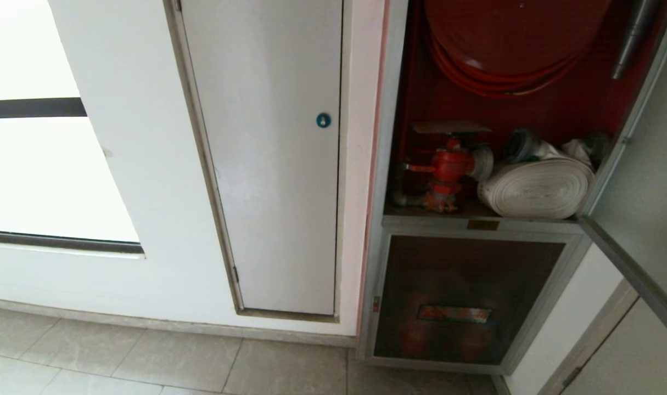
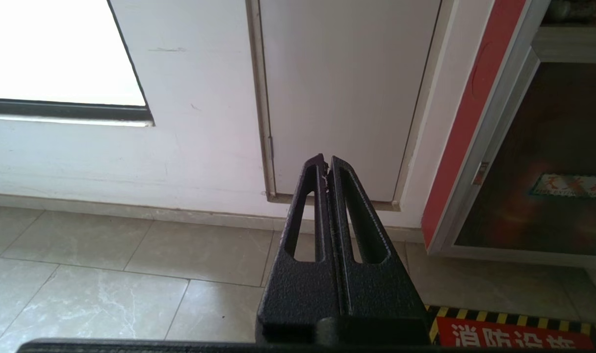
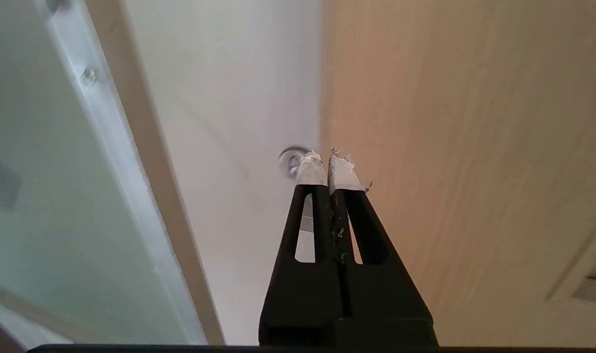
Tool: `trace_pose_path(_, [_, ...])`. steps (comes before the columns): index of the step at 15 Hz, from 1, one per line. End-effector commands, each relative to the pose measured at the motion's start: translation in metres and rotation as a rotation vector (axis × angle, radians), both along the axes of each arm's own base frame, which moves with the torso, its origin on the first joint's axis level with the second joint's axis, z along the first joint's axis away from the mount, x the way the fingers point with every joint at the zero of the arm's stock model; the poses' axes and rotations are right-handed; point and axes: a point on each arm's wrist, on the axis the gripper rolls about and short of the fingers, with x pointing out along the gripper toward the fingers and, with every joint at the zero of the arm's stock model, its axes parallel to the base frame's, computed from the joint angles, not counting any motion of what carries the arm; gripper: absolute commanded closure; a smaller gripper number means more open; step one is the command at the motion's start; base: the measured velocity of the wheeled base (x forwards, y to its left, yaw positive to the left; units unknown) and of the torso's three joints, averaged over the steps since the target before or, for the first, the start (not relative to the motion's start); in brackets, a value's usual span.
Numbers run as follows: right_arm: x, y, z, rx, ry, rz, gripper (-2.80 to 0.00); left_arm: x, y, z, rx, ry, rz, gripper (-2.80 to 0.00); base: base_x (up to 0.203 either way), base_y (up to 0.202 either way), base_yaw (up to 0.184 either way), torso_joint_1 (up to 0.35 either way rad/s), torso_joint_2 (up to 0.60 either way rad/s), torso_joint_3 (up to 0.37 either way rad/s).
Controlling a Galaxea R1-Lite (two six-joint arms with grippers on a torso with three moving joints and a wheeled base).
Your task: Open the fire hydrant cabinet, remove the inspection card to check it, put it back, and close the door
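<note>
The left gripper [image 2: 326, 164] is matte black with a rough, pebbled finish. Its two fingers [image 2: 311, 206] are long, tapering wedges, each pierced by a narrow elongated slot, and they rise from a broad black base block. A few pale flecks cling near the tips. The right gripper [image 3: 328, 164] has the same black, slotted, wedge-shaped build, but its fingertips [image 3: 311, 171] are wrapped in ragged white tape with frayed edges, and small white scraps dot the seam between the fingers.

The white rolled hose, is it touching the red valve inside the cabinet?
Cannot tell. In the head view the white rolled hose lies right beside the red valve, whose grey cap overlaps the roll's edge, so no gap or contact shows plainly.
</note>
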Motion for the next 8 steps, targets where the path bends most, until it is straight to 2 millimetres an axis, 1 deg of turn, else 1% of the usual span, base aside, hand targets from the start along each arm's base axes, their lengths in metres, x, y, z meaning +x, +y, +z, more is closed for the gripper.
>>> trace_pose_path(1, [0.0092, -0.0065, 0.0015, 0.011, 0.018, -0.024, 0.00, 0.0001, 0.0000, 0.0001, 0.000, 0.001, 0.000, 0.00, 0.000, 0.000, 0.000, 0.000, 0.00, 0.000])
trace_pose_path(2, [0.0147, -0.0116, 0.0018, 0.016, 0.026, -0.048, 0.00, 0.0001, 0.0000, -0.0001, 0.000, 0.002, 0.000, 0.00, 0.000, 0.000, 0.000, 0.000, 0.00, 0.000])
trace_pose_path(3, [0.0160, -0.0127, 0.0013, 0.017, 0.027, -0.048, 0.00, 0.0001, 0.0000, 0.0001, 0.000, 0.001, 0.000, 0.00, 0.000, 0.000, 0.000, 0.000, 0.00, 0.000])
trace_pose_path(8, [0.0115, -0.0087, 0.0072, -0.012, -0.003, 0.039, 0.00, 0.0001, 0.0000, -0.0001, 0.000, 0.002, 0.000, 0.00, 0.000, 0.000, 0.000, 0.000, 0.00, 0.000])
